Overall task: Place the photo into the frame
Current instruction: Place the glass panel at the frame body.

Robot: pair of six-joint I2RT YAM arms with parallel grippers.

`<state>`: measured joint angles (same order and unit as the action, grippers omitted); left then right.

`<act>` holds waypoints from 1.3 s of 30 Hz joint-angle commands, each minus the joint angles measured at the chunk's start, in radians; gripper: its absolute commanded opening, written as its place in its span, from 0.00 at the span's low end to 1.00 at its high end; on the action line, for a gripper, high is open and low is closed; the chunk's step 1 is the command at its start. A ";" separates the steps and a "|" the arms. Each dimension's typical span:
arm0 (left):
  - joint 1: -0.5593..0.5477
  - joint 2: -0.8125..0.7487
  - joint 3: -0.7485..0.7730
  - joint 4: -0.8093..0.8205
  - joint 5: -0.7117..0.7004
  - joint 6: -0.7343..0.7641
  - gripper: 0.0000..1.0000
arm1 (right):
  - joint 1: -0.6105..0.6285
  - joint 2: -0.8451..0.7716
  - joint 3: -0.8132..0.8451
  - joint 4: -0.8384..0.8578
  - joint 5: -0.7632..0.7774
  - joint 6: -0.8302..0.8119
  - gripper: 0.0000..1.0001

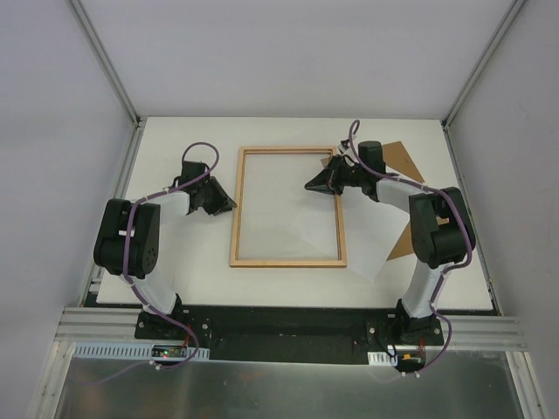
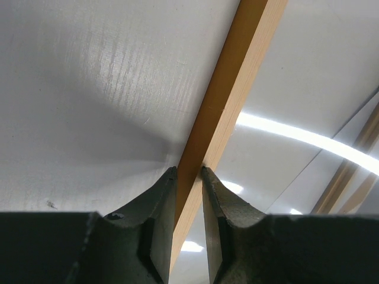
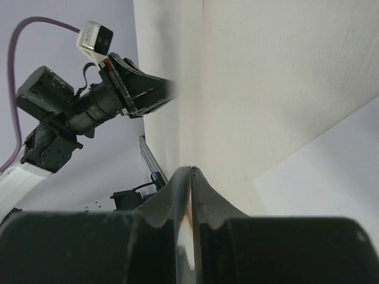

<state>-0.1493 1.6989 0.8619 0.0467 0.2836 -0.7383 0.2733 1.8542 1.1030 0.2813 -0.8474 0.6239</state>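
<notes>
Left gripper (image 2: 189, 170) pinches the frame (image 2: 237, 77), right gripper (image 3: 191, 170) is empty

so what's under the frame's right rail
The photo, white side up, passes beneath the right rail of the frame, showing on both sides. The rail covers a strip of it, and its print is hidden.

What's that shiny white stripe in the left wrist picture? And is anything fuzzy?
Left wrist view: glare, light bouncing off the pane beside the frame rail, with a soft shadow on the rail's other side. Right wrist view: the gripper's left finger is fuzzy. Top view: sharp, evenly lit.
</notes>
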 commanded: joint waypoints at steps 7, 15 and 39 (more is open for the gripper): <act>-0.015 0.056 -0.017 -0.093 -0.037 0.047 0.22 | 0.027 0.037 0.070 -0.166 0.027 -0.128 0.16; -0.018 0.058 -0.017 -0.093 -0.034 0.048 0.22 | 0.029 0.056 0.100 -0.235 0.068 -0.174 0.23; -0.019 0.061 -0.014 -0.094 -0.031 0.050 0.23 | 0.024 0.048 0.181 -0.493 0.307 -0.342 0.55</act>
<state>-0.1516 1.7103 0.8688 0.0483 0.2909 -0.7380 0.2928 1.9095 1.2331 -0.1501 -0.6006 0.3351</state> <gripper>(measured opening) 0.226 0.539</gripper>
